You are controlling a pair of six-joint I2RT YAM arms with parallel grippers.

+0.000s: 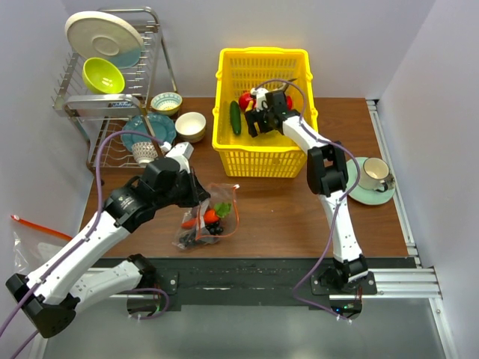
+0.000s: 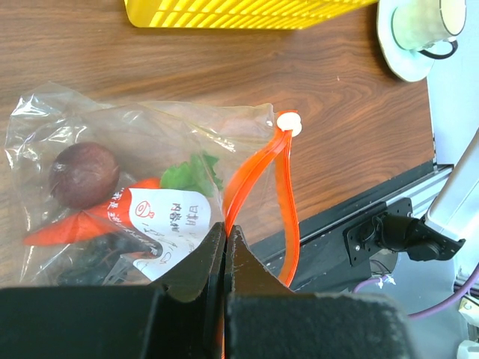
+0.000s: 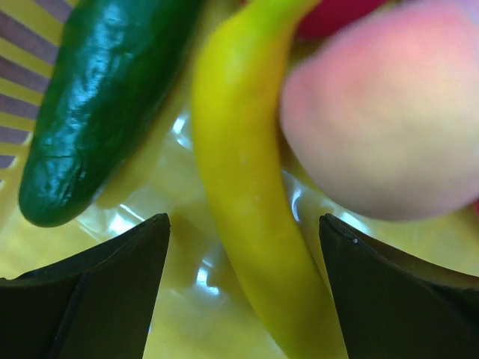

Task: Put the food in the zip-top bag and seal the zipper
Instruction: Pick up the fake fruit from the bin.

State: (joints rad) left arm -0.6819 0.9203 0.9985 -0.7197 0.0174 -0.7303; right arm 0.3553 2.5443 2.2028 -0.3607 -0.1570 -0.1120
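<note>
The zip-top bag [image 1: 208, 221] lies crinkled on the table in front of the yellow basket [image 1: 262, 161]. Inside it I see a dark round fruit [image 2: 84, 173], an orange-red piece, a green leaf and dark grapes. My left gripper [image 2: 225, 228] is shut on the bag's mouth, pinching one side of the red-orange zipper [image 2: 284, 202], which loops up to its white end piece [image 2: 288, 123]. My right gripper [image 3: 245, 224] hangs open inside the basket. The yellow banana [image 3: 247, 194] runs between its fingers, untouched, with the green cucumber [image 3: 97, 105] on the left and the peach [image 3: 389, 112] on the right.
A dish rack [image 1: 112, 75] with a plate and a green bowl stands at the back left, with small bowls [image 1: 190, 126] beside it. A cup on a saucer [image 1: 374, 176] sits to the right of the basket. Another flat clear bag [image 1: 30, 239] lies off the table's left edge.
</note>
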